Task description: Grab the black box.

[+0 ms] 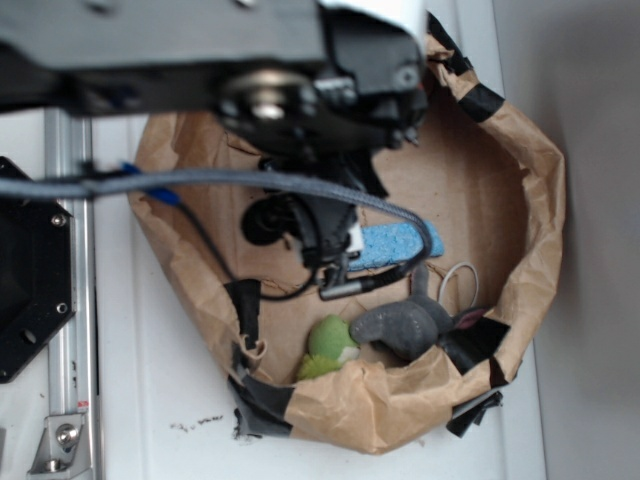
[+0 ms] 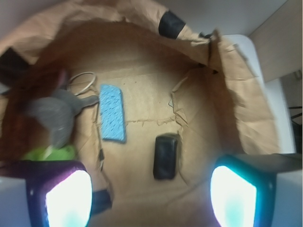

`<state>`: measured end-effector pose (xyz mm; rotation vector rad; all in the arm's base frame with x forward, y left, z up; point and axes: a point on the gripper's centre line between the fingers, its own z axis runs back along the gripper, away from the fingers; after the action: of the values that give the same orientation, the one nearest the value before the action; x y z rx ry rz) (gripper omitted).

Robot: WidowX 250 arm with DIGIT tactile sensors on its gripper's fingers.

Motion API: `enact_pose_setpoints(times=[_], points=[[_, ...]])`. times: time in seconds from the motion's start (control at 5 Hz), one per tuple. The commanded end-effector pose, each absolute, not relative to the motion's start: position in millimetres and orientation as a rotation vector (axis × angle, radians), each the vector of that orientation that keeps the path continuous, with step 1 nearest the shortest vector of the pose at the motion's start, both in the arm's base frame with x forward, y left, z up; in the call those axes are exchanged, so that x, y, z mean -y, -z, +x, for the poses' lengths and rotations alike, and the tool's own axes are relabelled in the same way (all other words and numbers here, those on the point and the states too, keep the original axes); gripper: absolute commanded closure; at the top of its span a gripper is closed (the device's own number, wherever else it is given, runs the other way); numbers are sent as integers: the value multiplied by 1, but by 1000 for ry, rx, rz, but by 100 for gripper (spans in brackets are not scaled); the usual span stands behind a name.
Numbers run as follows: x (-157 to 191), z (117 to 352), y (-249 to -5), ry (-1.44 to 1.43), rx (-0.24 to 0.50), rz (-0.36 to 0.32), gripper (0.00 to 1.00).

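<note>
The black box [image 2: 166,157], a small glossy block with rounded corners, lies lengthwise on the brown paper floor in the wrist view. It sits below my gripper [image 2: 150,198], a little right of the midline between the two fingers and apart from both. The gripper is open, and its glowing pads [image 2: 66,198] stand wide with nothing between them. In the exterior view the arm [image 1: 300,90] hangs over the paper nest and hides the box.
A blue sponge [image 2: 112,112] lies left of the box. A grey plush toy [image 2: 54,113] and a green object [image 2: 47,152] sit at the far left beside a wire ring [image 2: 81,81]. Crumpled brown paper walls [image 2: 236,94] with black tape ring the floor.
</note>
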<state>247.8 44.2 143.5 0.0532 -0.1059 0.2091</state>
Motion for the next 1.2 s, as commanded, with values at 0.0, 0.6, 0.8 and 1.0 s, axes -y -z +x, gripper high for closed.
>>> enact_pose_setpoints(times=[0.0,0.6,0.8,1.0], points=[[-51,250,-152,-233,144,59,0],[-49,246,-83,-178,116,84,0],[-58,233,-55,-150,61,138,0],[-74,235,-38,-179,38,171,0]])
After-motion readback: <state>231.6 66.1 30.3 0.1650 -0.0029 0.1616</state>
